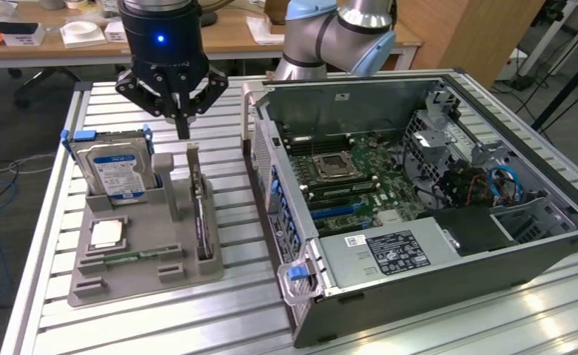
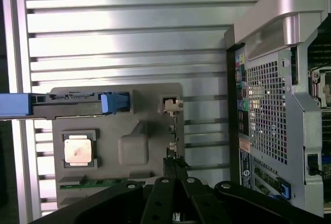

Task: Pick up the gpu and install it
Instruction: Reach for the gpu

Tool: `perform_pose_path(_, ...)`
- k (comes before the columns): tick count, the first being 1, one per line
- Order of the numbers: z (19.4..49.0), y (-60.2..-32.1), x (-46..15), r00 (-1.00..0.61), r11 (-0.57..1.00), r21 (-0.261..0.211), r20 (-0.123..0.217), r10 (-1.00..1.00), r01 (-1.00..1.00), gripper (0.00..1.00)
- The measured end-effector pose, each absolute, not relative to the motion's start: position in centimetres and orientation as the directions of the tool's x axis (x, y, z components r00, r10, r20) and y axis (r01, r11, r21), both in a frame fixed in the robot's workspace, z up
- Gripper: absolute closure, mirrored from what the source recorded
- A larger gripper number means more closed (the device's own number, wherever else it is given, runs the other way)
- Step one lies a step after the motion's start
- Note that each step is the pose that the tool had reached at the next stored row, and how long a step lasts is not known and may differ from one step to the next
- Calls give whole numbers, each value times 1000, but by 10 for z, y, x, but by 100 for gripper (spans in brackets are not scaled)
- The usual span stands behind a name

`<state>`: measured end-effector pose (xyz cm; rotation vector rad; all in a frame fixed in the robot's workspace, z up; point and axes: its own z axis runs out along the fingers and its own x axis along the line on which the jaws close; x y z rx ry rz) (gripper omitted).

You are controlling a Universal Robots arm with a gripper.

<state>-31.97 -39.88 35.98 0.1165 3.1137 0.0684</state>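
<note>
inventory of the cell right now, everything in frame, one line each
gpu: 1, dark, seen edge-on, standing in the tray's slot nearest the case
hard drive: 1, silver, blue-white label, blue rails, upright at the tray's far end
processor chip: 1, silver, flat in a tray pocket
memory stick: 1, green, lying in a tray groove
tray: 1, grey, on the table
computer case: 1, dark grey, side open, at the exterior view's right of the tray
motherboard: 1, green, inside the case
table: 1, silver, slatted
arm: 1, grey and light blue, behind the case
gripper: 1, black, shut, empty, above the gpu's far end
</note>
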Motion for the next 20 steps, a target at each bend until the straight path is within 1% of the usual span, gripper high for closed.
perform_pose_path(20, 358, -399, -329, -997, 996, 45, -23, 75, 74, 89)
